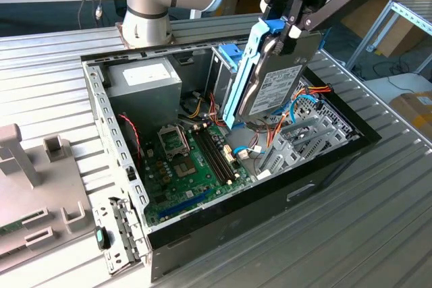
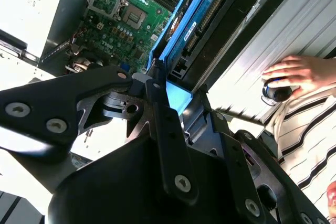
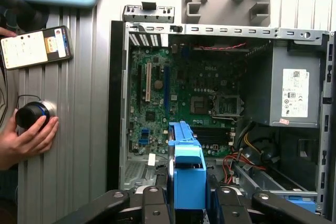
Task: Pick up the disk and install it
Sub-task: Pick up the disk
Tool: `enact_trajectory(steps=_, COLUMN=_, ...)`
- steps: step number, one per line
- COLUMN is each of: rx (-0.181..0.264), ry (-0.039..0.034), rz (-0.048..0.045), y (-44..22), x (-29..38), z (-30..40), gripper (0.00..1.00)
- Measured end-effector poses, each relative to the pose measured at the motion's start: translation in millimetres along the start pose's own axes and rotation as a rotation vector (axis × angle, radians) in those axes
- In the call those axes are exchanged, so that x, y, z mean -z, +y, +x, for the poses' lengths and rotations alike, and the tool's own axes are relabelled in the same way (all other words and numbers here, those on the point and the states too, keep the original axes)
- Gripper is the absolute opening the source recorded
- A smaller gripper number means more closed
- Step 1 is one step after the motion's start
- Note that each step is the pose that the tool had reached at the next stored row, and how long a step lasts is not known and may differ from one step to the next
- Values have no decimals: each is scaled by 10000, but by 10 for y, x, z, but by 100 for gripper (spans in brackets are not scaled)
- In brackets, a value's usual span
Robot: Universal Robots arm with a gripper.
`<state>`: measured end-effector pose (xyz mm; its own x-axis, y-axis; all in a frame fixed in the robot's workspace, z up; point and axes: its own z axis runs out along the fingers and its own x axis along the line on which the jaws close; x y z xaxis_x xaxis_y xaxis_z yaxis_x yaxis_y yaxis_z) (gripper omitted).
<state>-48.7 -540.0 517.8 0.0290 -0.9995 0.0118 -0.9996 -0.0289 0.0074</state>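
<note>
Pinches black metal linkage claw (image 3: 187, 184) onto the tab end of the flat grey-black hard drive in bright blue plastic carrier frame (image 1: 273, 85), holds it steeply tilted, lower end dipping into the open grey metal computer case (image 1: 101, 119); probably stiff, dense, shock-sensitive, so best gripped by the frame rails.

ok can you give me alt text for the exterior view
The gripper holds the disk, in its blue carrier, steeply tilted above an open desktop computer case lying on a ribbed metal table. Inside the case are a green motherboard, a grey power supply and coloured cables.
</note>
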Motion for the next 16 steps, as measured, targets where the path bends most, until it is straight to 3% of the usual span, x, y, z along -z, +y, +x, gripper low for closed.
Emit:
enact_trajectory(steps=7, rx=0, ry=0, rz=0, y=-2, x=0, z=0, gripper=36)
enact_trajectory(steps=12, rx=0, ry=0, rz=0, y=-106, x=-4, z=7, gripper=36)
enact_trajectory(steps=16, rx=0, ry=0, rz=-8, y=-187, x=-17, z=76, gripper=36)
